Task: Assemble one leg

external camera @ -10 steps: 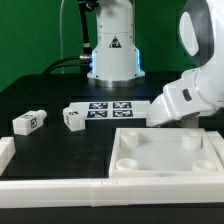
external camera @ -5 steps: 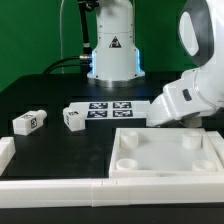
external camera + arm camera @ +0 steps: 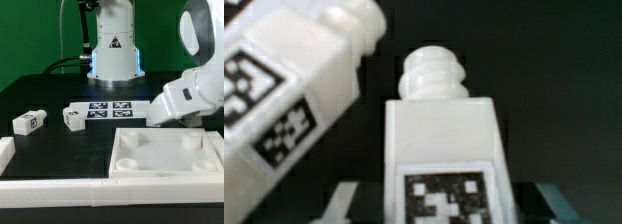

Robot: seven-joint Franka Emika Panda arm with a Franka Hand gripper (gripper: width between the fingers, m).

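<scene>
In the wrist view a leg (image 3: 445, 140) stands between my fingers, a white block with a threaded white tip and a square tag low on its face. My gripper (image 3: 448, 203) is closed on the leg: both fingers (image 3: 345, 200) flank it with a dark pad on each side. A second leg (image 3: 295, 80) lies tilted close beside it. In the exterior view my hand (image 3: 178, 100) is low over the table's right side and hides the jaws and most of both these legs. Two more legs (image 3: 27, 121) (image 3: 72, 117) lie at the exterior view's left.
The large white tabletop (image 3: 165, 150) with round corner sockets lies in front of my hand. The marker board (image 3: 110, 108) lies mid-table. A white rail (image 3: 60, 188) runs along the front edge. The robot base (image 3: 110, 50) stands at the back.
</scene>
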